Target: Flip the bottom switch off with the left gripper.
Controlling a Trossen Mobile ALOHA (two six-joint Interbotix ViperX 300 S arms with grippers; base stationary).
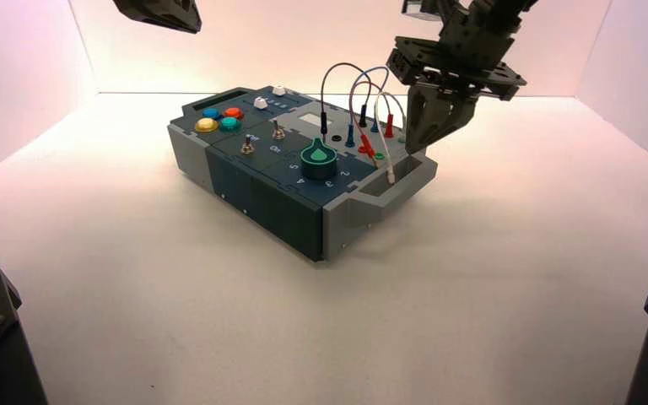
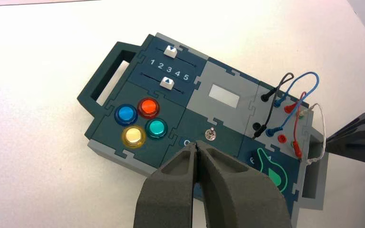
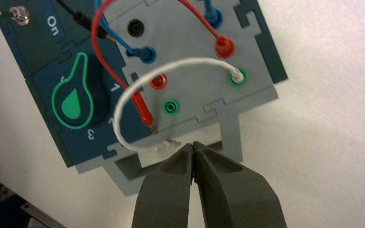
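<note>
Two small metal toggle switches stand on the dark box, between the coloured buttons and the green knob. The bottom switch is the one nearer the box's front edge. In the left wrist view my shut fingers hide it, and only the other switch shows, just past the tips. My left gripper is shut on nothing and hangs high above the box's button end, at the top left of the high view. My right gripper is shut and empty, over the box's wire end.
A loose white wire plug lies just off the right fingertips, by the grey handle. Red, blue and black wires arch over the sockets. The four buttons, two sliders and the green knob fill the remaining panels.
</note>
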